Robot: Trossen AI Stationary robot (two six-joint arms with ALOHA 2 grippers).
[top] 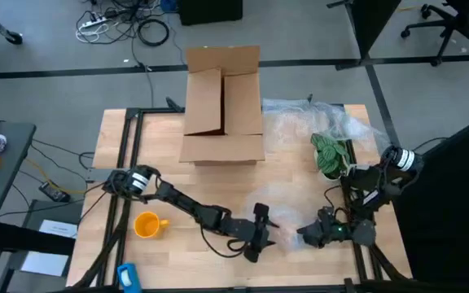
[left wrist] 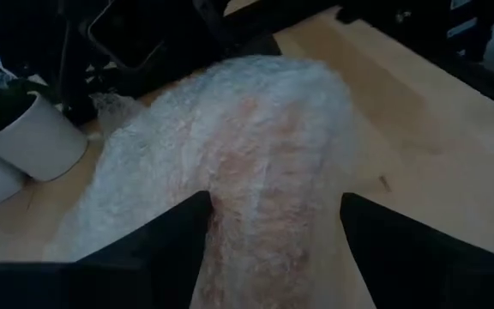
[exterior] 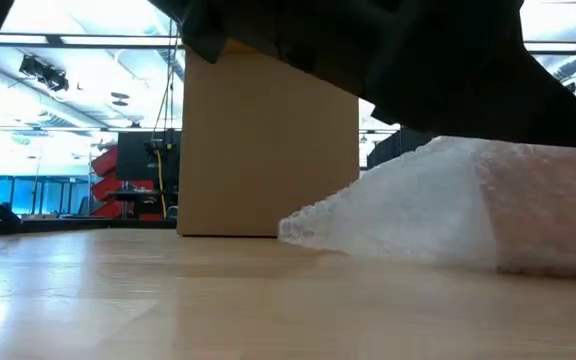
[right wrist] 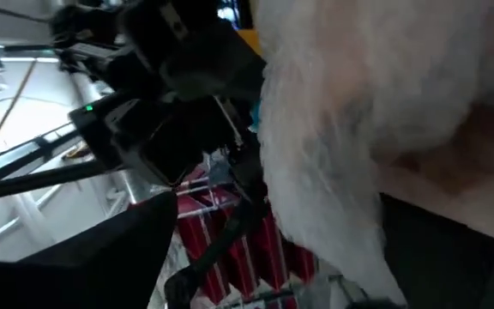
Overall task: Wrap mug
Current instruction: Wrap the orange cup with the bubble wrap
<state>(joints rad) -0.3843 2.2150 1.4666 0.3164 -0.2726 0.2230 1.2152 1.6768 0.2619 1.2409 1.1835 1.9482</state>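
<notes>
The yellow-orange mug (top: pixel 146 225) stands on its base on the table near the front left, untouched, its handle toward the right. A clear bubble-wrap sheet (top: pixel 287 234) lies bunched near the front edge between my two grippers; in the low view the bubble wrap (exterior: pixel 448 215) rises as a hump off the wood. My left gripper (top: pixel 265 233) is at its left end, with the wrap (left wrist: pixel 273 172) running between its fingers. My right gripper (top: pixel 309 235) is at its right end, open, with the wrap (right wrist: pixel 358 129) between its fingers. My left gripper has the bunched wrap (left wrist: pixel 273 249) between its two fingers, several crumpled layers filling the gap from side to side. The fingers come in low from the table's left. The wrap's far part rests on the table. My right gripper has the wrap lying against one finger (right wrist: pixel 453 257); a gap shows beside the other finger.
An open cardboard box (top: pixel 222 106) stands at the far middle. More clear plastic (top: pixel 320 122) lies at the far right, with a white plant pot (top: pixel 330 156) in front of it. A blue thing (top: pixel 129 277) lies at the front left edge.
</notes>
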